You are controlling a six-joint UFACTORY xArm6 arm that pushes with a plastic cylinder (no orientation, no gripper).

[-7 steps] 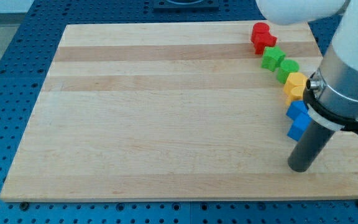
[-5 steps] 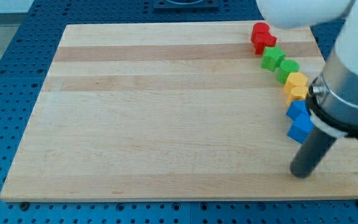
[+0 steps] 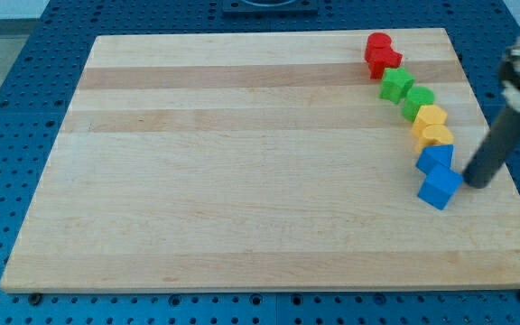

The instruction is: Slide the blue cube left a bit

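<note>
Over at the view's right edge of the worktop (image 3: pixel 242 181), my tip (image 3: pixel 477 183) (no claw here) sits just right of the blue cube (image 3: pixel 440 188), so the leftward nudge looks lined up but not done.

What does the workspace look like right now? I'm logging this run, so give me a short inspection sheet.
Surface: wooden board, flat.
Job's things: blue cube near the view's right edge, touching a second blue block above it.
Clutter: two yellow blocks, two green blocks, two red blocks, in a curved chain.
Grippers: none; my tip sits just right of the blue cube.
Cables: nothing seen.
Surroundings: blue perforated base around the board.
</note>
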